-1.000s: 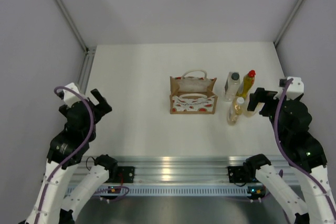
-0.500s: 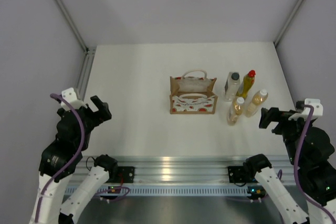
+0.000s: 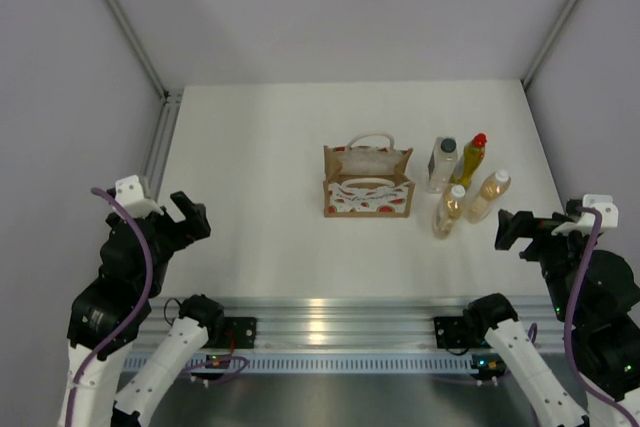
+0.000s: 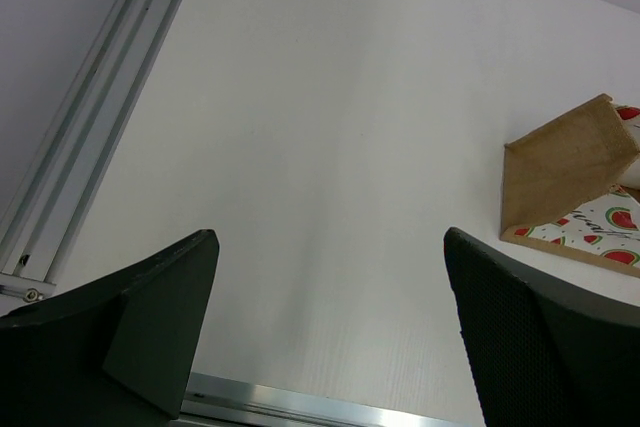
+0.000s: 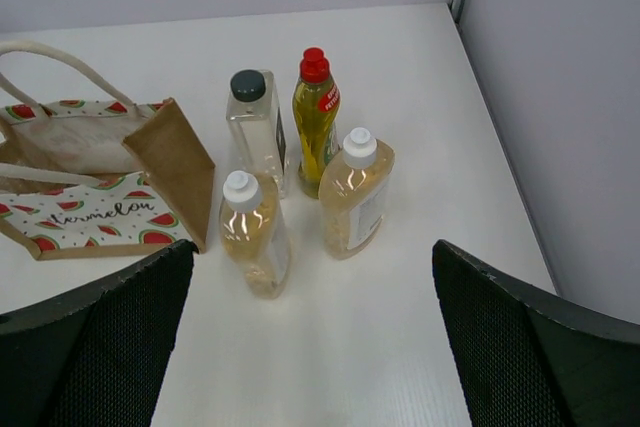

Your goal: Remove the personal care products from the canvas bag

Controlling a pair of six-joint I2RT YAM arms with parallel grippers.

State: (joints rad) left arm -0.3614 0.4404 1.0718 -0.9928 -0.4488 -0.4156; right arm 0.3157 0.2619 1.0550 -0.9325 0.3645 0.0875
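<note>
Four bottles (image 3: pixel 452 209) stand upright, clustered on the desk (image 3: pixel 250 137) just at 3 o'clock of the bag (image 3: pixel 367 184), so unpacking looks done, which is likely why left end effector (image 3: pixel 184 217) and right end effector (image 3: pixel 512 230) hang released, holding nothing, by the 6 o'clock edge.

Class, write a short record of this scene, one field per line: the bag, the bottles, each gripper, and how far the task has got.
bag: canvas bag, upright at mid-table, top open
bottles: four, all standing on the table just right of the bag
back pair: clear bottle with dark grey cap; yellow bottle with red cap
front pair: left amber bottle; right amber bottle; both white-capped
left gripper: jaws open, empty, over the near left side
right gripper: jaws open, empty, near right of the bottles
task status: no bottle seen in the bag
</note>
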